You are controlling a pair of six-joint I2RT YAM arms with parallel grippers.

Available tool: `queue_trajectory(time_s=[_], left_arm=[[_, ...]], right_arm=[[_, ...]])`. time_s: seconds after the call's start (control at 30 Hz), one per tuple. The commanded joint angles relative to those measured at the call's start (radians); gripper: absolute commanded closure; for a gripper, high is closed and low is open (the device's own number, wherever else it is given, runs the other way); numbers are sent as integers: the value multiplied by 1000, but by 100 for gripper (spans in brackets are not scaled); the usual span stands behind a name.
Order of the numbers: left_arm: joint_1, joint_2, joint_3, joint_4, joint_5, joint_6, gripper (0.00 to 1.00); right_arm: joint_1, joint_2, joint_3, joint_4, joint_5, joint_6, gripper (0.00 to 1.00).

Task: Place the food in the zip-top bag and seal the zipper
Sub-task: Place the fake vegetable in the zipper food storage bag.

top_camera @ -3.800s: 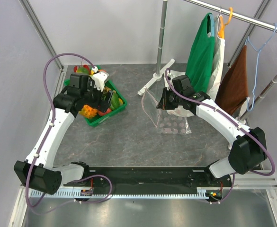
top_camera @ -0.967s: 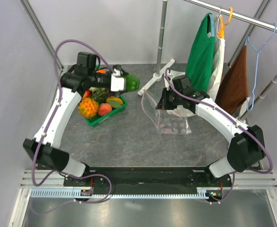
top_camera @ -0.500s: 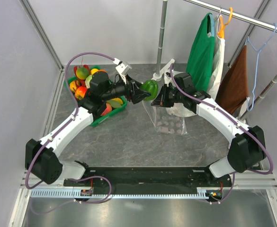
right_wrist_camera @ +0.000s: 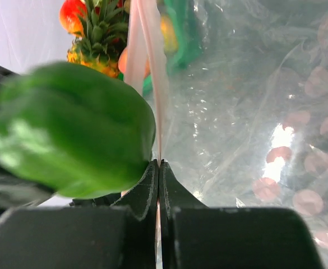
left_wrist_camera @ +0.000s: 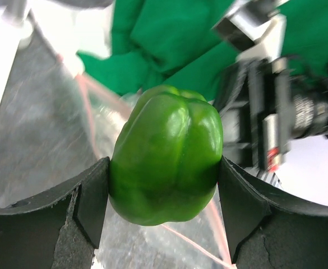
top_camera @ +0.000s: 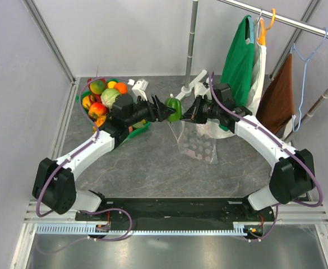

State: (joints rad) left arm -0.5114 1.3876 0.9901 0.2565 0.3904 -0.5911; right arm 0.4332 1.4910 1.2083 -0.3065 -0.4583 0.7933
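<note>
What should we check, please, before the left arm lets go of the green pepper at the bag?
1. Grip of left gripper on green pepper: ok, fingers press both sides.
2. Hold of right gripper on zipper of zip-top bag: ok, shut on the strip.
3. Bag mouth open wide enough: cannot tell.
4. Pepper over the mouth: cannot tell; it hangs beside the zipper.

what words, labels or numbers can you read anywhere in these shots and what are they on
No text can be read in any view.
green pepper, held in the left gripper: no print.
zip-top bag, pinched at its edge by the right gripper: only pale pink dots, no lettering.
red mark on the right arm's hardware, left wrist view: too blurred to read.
</note>
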Motion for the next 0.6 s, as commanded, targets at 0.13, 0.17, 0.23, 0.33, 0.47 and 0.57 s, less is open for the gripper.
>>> queue_trajectory(time_s=[0.13,0.17,0.23,0.33,0.47,0.57], left_arm=[[-2,-39,-33,-176,-36,46,64],[-7,-24,-16,-215,-27,68,66],[-13,-3,33,-333,-15,125,66],[-27,39,108,-488,13,177,61],[-29,102,226,-661,53,217,42],[-24,64,240,-680,74,200,17]], right_arm=[[-8,-29,4,87,-25,47,100],[-10,-29,0,87,-26,43,100],[-8,-34,-3,96,-28,37,100],[-8,-43,-13,122,-29,31,100],[-7,-60,-23,141,-36,-9,100],[-8,-81,-35,132,-37,-40,100]])
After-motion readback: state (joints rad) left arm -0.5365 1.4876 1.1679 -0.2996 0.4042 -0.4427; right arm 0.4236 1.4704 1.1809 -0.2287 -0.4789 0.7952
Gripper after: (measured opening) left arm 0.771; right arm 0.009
